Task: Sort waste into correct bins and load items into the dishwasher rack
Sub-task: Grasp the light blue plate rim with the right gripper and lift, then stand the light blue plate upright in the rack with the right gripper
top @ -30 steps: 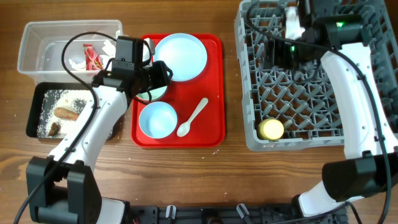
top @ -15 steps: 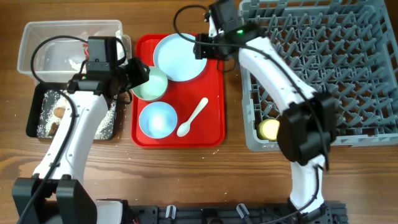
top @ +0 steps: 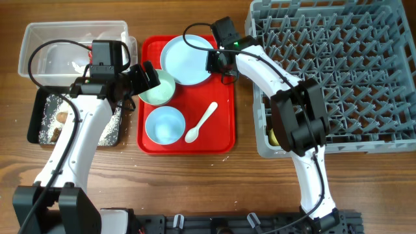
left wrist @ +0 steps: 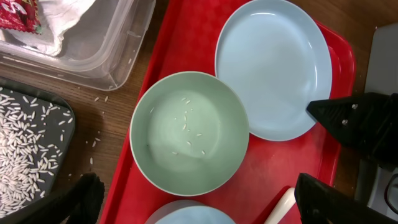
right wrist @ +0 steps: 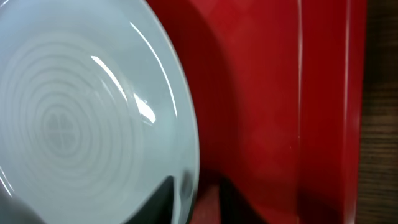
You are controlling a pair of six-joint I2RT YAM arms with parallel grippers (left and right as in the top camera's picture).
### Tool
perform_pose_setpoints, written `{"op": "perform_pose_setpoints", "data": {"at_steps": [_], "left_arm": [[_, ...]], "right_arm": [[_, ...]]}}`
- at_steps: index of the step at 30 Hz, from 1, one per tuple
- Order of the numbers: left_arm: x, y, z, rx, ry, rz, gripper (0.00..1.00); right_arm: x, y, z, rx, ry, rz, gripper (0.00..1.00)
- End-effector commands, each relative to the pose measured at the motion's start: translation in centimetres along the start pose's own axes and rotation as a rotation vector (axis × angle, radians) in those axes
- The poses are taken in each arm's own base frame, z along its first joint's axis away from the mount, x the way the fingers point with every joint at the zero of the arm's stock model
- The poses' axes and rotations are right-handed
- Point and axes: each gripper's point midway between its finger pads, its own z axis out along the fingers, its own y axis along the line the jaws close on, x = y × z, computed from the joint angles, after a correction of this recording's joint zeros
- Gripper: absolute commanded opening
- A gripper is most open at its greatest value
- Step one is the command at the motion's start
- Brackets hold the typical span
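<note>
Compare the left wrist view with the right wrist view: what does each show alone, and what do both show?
Only the left wrist view: the pale green bowl holding a few white grains, the clear tub, the black tray and the rim of the light blue bowl. Only the right wrist view: faint concentric rings on the pale blue plate. Both: that plate and the red serving tray.

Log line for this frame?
left hand: open over pale green bowl | right hand: straddling blue plate rim, grip unclear
</note>
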Motion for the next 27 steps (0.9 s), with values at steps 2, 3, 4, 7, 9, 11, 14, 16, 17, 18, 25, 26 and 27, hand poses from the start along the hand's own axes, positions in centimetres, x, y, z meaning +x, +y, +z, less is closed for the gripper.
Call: {"op": "perform_pose_setpoints", "data": {"at_steps": [2, 3, 4, 7, 9, 11, 14, 16, 17, 18, 25, 26, 27], "left_arm": [[-0.6, 0.1, -0.6, -0.005, -0.025, 0.004, 1.00], [-0.6, 0.1, -0.6, -0.005, -0.026, 0.004, 1.00], [-0.6, 0.1, -0.6, -0.005, -0.026, 0.004, 1.00], [-0.6, 0.1, -0.6, -0.005, -0.026, 0.004, 0.99], [-0.6, 0.1, -0.6, -0.005, -0.026, 0.004, 1.00], [-0.6, 0.1, -0.6, -0.005, -0.026, 0.004, 1.00], [-0.6, 0.1, -0.6, -0.005, -0.026, 0.004, 1.00], [-0.6, 0.1, -0.6, -0.005, -0.026, 0.004, 1.00], [-0.6, 0.1, -0.6, -0.005, -0.026, 0.004, 1.00], [-0.6, 0.1, -0.6, -0.005, -0.025, 0.004, 1.00], [-0.6, 0.1, -0.6, -0.005, -0.026, 0.004, 1.00], [-0.6, 0.1, -0.6, -0.005, -0.026, 0.004, 1.00], [-0.6, 0.1, -0.6, -0.005, -0.026, 0.004, 1.00]], "right_arm": [[1.3, -1.2, 2.6, 0.040, 0.037, 0.035, 0.04], [1.2, -1.2, 2.6, 0.039, 0.036, 0.036, 0.04], [1.2, -1.3, 2.5, 0.040, 0.036, 0.036, 0.04], [0.2, -1.6, 1.6, 0.042, 0.016, 0.041, 0.04], [-1.7, -1.6, -0.1, 0.040, -0.036, 0.024, 0.04], [-5.4, -1.2, -4.4, 0.010, -0.140, -0.009, 0.04], [-9.0, -0.3, -11.3, -0.021, -0.281, -0.108, 0.04], [-10.7, -0.6, -16.9, 0.038, -0.403, -0.136, 0.04], [-11.5, -1.0, -19.8, 0.080, -0.470, -0.147, 0.04], [-12.1, -1.5, -21.9, 0.123, -0.522, -0.147, 0.04], [-13.7, -12.0, -36.1, 0.941, -0.819, -0.076, 0.04], [-13.6, -13.0, -36.7, 1.027, -0.797, -0.098, 0.04], [-13.6, -13.8, -36.8, 1.085, -0.752, -0.146, 0.04]]}}
